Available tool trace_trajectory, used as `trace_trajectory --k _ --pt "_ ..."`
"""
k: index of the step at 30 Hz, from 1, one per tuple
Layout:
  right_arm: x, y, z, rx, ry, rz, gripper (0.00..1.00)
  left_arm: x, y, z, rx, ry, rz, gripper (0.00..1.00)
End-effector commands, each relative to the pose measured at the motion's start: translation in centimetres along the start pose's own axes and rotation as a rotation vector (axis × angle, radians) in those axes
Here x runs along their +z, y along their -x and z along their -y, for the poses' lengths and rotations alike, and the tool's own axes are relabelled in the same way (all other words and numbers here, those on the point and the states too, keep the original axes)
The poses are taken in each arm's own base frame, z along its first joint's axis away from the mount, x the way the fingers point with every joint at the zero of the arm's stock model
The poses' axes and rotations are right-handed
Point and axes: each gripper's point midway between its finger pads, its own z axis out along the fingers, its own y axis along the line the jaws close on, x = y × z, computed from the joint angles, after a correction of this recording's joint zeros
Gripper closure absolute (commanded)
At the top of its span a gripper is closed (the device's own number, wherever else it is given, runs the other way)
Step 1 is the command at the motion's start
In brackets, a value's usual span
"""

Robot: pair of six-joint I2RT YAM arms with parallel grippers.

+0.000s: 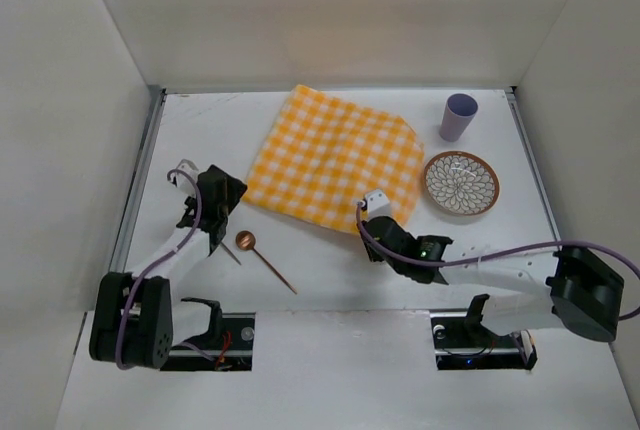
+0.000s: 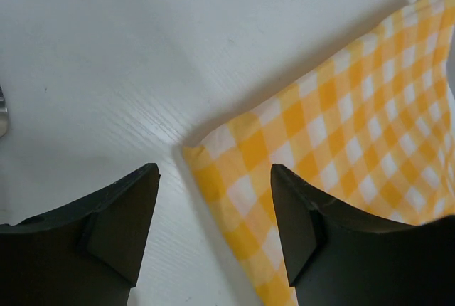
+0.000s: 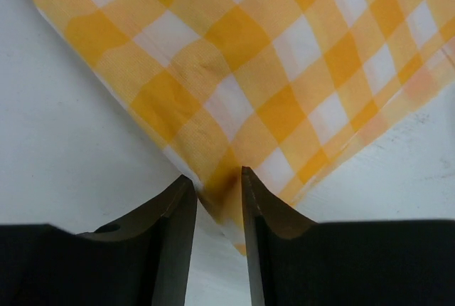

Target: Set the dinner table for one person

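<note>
The white dinner table (image 1: pixel 340 275) bears a yellow-and-white checked cloth (image 1: pixel 335 155), spread at the back middle. My right gripper (image 1: pixel 373 206) is at the cloth's near corner; in the right wrist view it (image 3: pixel 215 186) is partly open, the cloth loose between the fingers. My left gripper (image 1: pixel 226 190) is at the cloth's left corner. In the left wrist view it (image 2: pixel 215 178) is open, with the cloth's corner (image 2: pixel 234 171) lying flat on the table between the jaws, touching neither.
A patterned plate (image 1: pixel 461 183) with a brown rim lies right of the cloth, and a lilac cup (image 1: pixel 459 116) stands behind it. A copper spoon (image 1: pixel 263 256) lies in front of the left gripper, with a thin dark utensil (image 1: pixel 230 251) beside it. White walls close in the table.
</note>
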Motion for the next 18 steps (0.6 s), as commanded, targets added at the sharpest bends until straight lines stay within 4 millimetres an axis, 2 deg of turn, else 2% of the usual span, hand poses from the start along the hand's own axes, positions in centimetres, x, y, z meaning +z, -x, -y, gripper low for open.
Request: trace_trajectory --k 1,4,8,10,13,18 --pt "-0.9 2.6 0.1 0.069 -0.009 0.071 0.56 -1.5 0.4 0.7 0.055 -0.021 0.023 0.37" --pt "-2.3 4.3 1.0 0.192 0.003 0.119 0.41 -1.6 -1.7 1.1 0.097 -0.023 -0.047 0.34" --pt "-3.2 5.3 2.2 0.39 0.031 0.151 0.33 -0.2 -3.1 2.0 0.117 -0.01 -0.099 0.34" --pt "-3.5 5.3 2.4 0.487 0.06 0.151 0.31 0.4 -3.3 1.8 0.119 0.011 -0.108 0.36" --pt "-3.4 3.9 2.2 0.57 0.077 0.114 0.27 1.2 -3.5 1.1 0.115 0.036 -0.11 0.36" --pt "-1.8 -1.1 3.5 0.737 -0.043 -0.024 0.25 3.5 -4.4 1.0 0.1 0.04 -0.131 0.39"
